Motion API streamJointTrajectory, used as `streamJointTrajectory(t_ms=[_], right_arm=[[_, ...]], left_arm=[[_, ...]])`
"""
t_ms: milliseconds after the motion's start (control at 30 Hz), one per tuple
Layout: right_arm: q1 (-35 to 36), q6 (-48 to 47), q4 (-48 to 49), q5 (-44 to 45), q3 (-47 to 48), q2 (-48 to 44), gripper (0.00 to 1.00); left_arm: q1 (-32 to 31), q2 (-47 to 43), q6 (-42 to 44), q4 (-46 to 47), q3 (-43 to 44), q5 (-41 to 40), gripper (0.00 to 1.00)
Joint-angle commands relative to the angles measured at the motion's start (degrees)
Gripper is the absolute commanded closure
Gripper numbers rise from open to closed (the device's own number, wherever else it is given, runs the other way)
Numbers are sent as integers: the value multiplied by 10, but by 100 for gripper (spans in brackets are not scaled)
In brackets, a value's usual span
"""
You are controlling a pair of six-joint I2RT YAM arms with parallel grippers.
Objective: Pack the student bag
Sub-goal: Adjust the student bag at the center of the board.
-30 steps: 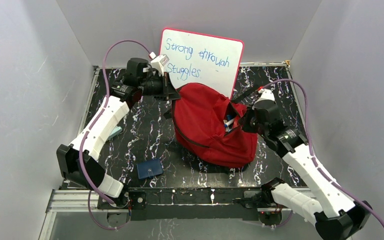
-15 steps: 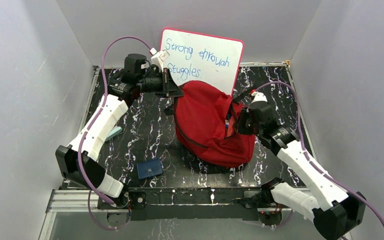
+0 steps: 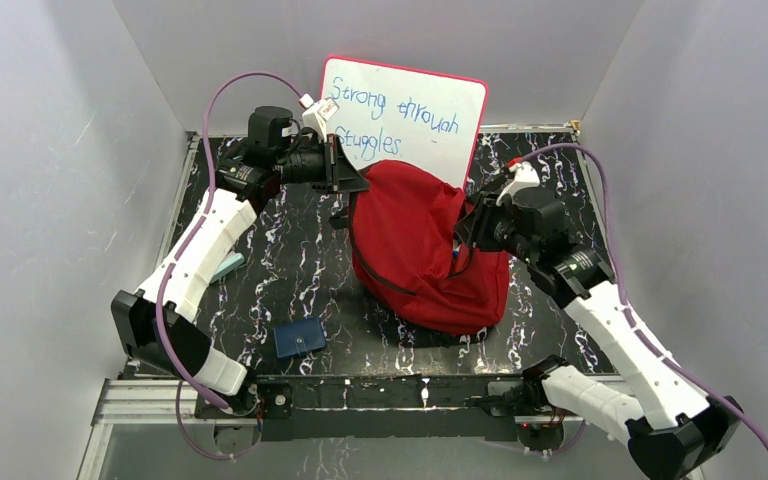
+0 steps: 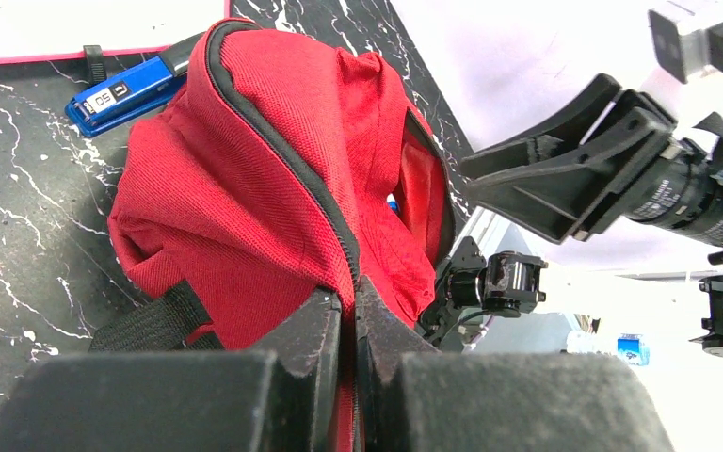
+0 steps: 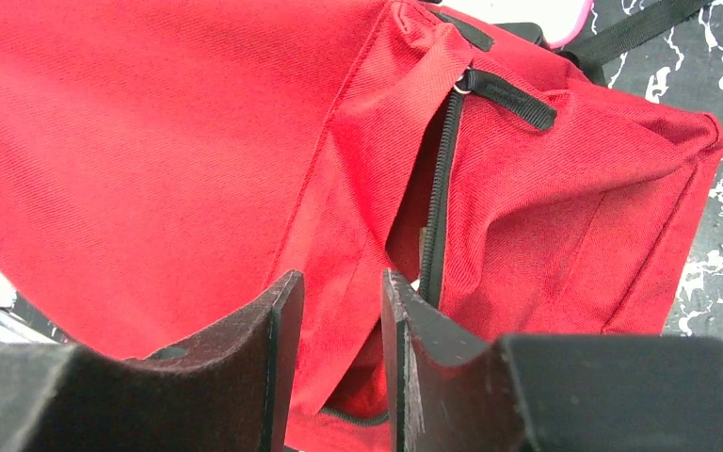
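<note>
Black table [image 3: 290, 270] veined with white, carrying five things.

The red student bag [image 3: 410, 245] slumps a little right of centre. A pink-edged whiteboard [image 3: 400, 110] stands behind it at the far edge, and a blue object with a white label [image 4: 122, 92] lies beside the board's foot, close to the bag. A small dark blue case [image 3: 300, 337] lies near the front edge, apart from the bag. A pale teal item [image 3: 228, 266], partly hidden, lies toward the left edge.

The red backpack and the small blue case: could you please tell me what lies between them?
Only bare black marbled table lies between the backpack and the blue case, as the top view shows.
</note>
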Motion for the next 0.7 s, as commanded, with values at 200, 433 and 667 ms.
streamJointTrajectory(t_ms=[200,433,667], right_arm=[[-1,3,36,24,33,79,50],[-2,16,67,29,14,97,49],[-2,24,91,-4,16,121,49]], left_arm=[[8,-32,-13,96,19,36,100],[8,-30,-16,101,16,39,100],[8,-33,-16,104,10,40,100]])
